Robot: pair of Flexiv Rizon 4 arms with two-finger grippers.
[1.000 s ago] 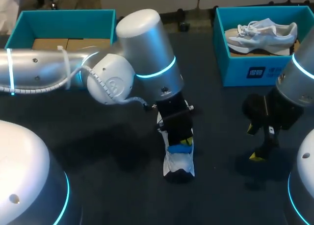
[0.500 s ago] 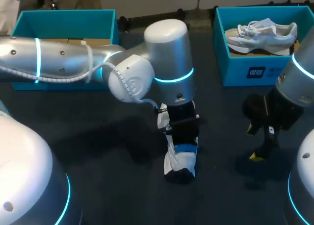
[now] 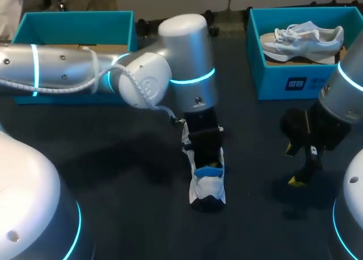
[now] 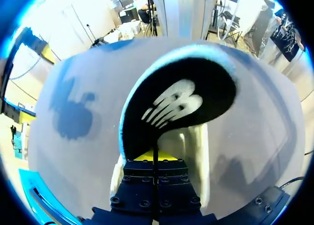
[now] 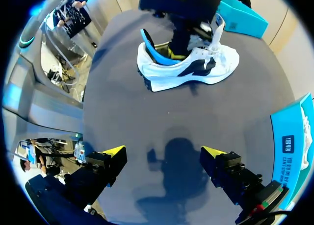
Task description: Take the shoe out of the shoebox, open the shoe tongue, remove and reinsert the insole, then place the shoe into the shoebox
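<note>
Left gripper [image 4: 156, 159] clamped on the insole [image 4: 181, 97] inside the white shoe [image 5: 196, 68]; right gripper [image 5: 164, 159], jaws apart, with the shoe well ahead.

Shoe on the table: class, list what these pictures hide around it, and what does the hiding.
Head view: the left arm covers the shoe's toe and laces.
Left wrist view: the raised insole blocks the shoe's inside.
Right wrist view: the left gripper hides the shoe's opening.
Head view: the arm crosses the left box, hiding part of its inside.
</note>
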